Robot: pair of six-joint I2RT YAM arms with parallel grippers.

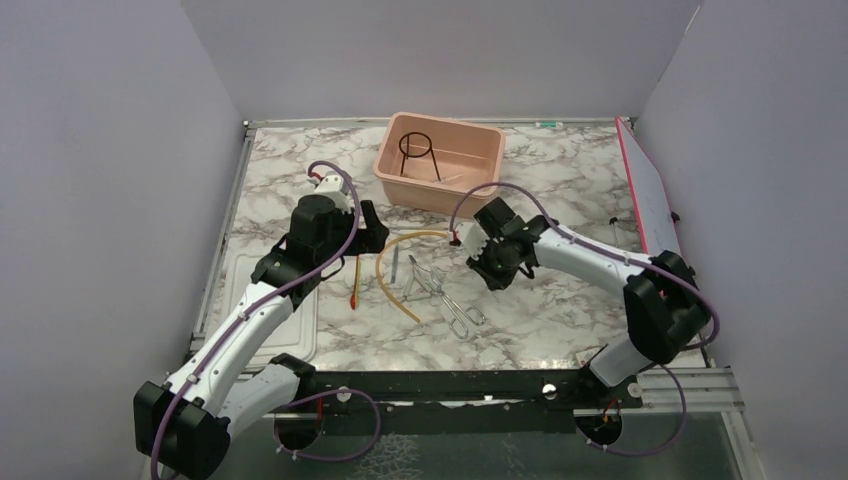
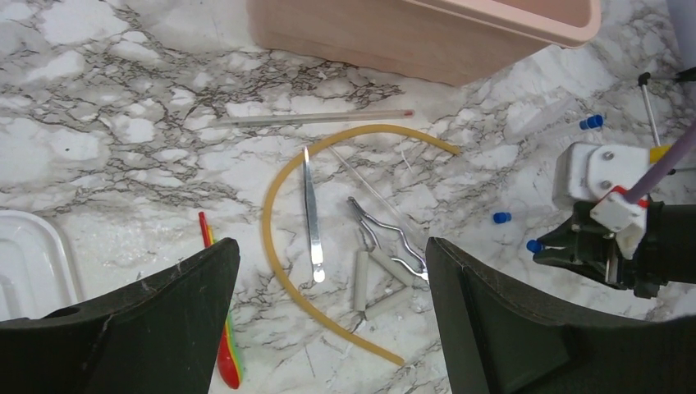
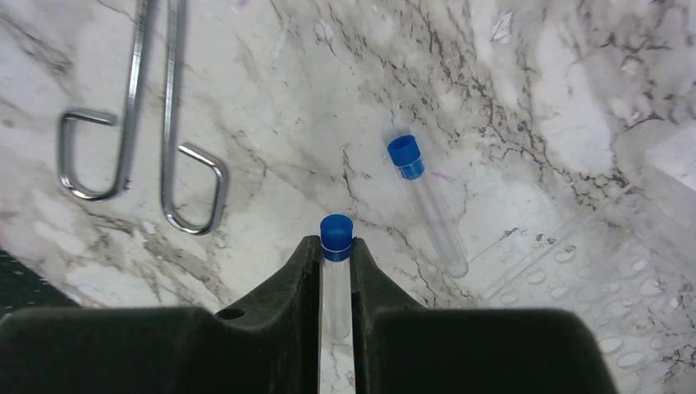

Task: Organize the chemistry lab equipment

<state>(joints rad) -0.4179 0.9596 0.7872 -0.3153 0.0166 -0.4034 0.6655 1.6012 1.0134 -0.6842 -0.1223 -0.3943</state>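
Observation:
My right gripper [image 3: 336, 246] is shut on a clear test tube [image 3: 336, 295] just below its blue cap, low over the marble. A second blue-capped test tube [image 3: 427, 205] lies to its right. The silver tongs [image 3: 139, 123] lie to the left. My left gripper [image 2: 330, 246] hangs open above the silver spatula [image 2: 311, 213], the curved tan rubber tube [image 2: 275, 246], the tongs [image 2: 386, 234] and a triangle of white rods [image 2: 373, 279]. A thin red-orange rod [image 2: 222, 336] lies beside its left finger. The black wire ring stand [image 1: 417, 150] sits in the pink tub [image 1: 385, 165].
A flat white lid [image 1: 300, 325] lies at the near left. A white board with a pink edge [image 1: 650, 200] leans at the right. A clear rack [image 3: 591, 271] lies right of the loose test tube. A thin glass rod [image 2: 320, 118] lies near the tub.

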